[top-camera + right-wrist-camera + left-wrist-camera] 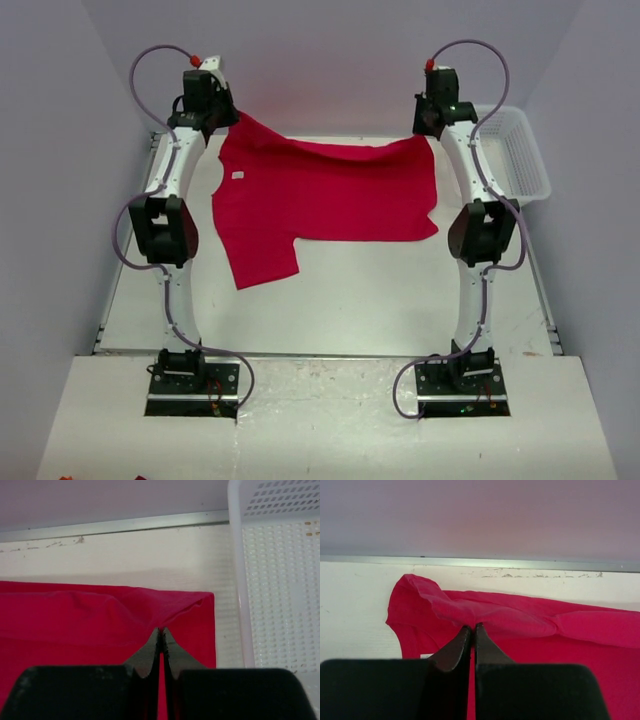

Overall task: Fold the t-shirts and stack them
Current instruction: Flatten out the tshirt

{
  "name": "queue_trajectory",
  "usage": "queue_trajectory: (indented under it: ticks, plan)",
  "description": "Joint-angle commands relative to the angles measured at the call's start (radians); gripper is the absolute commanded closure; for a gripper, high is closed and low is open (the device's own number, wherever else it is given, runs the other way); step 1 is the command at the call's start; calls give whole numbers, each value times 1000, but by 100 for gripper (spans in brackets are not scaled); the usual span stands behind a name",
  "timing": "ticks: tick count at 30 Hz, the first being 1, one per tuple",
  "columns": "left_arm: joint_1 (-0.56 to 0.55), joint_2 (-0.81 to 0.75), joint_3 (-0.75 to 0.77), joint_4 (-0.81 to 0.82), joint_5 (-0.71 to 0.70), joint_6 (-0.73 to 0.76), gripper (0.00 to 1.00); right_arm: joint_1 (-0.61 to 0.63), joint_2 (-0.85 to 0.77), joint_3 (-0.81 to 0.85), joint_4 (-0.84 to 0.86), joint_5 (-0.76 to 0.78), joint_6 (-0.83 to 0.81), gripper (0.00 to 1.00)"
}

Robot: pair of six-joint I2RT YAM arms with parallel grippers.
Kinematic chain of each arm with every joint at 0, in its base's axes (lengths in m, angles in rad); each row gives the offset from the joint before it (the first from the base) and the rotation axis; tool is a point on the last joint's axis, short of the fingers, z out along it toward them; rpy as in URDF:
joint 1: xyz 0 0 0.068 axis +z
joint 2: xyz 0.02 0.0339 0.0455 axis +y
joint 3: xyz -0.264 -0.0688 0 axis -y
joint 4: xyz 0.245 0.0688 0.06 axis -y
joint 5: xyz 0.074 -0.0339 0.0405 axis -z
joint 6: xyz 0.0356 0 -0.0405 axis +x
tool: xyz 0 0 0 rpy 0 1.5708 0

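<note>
Top view: red t-shirt lay spread along the bench's far edge, with a basket at the far right corner.
Left wrist view: left fingers were pinched shut on the bunched far-left shoulder.
Right wrist view: right fingers were pinched shut on the far-right hem corner.
Both holds were judged to be for drawing that edge over into a fold.

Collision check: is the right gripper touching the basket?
No, the right gripper pinches the shirt; the basket stands apart to its right.

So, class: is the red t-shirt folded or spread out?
Spread: the t-shirt lies mostly flat, sleeve out; left claw and right claw pinch its far edge.
</note>
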Motion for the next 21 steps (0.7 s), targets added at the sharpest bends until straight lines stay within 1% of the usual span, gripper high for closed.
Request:
queue_trajectory:
  ticks: [1, 10, 16, 21]
  plan:
    - [4, -34, -18, 60, 29, 10, 100, -8, 22, 58, 53, -27, -34, 100]
    - [-42, -92, -173, 87, 12, 6, 100, -29, 70, 73, 68, -9, -35, 100]
    - [-72, -158, -294, 109, -24, -4, 100, -59, 62, 56, 67, 13, -22, 100]
    - [-76, -233, -413, 118, -83, -19, 100, -63, 58, 20, 42, -26, -2, 100]
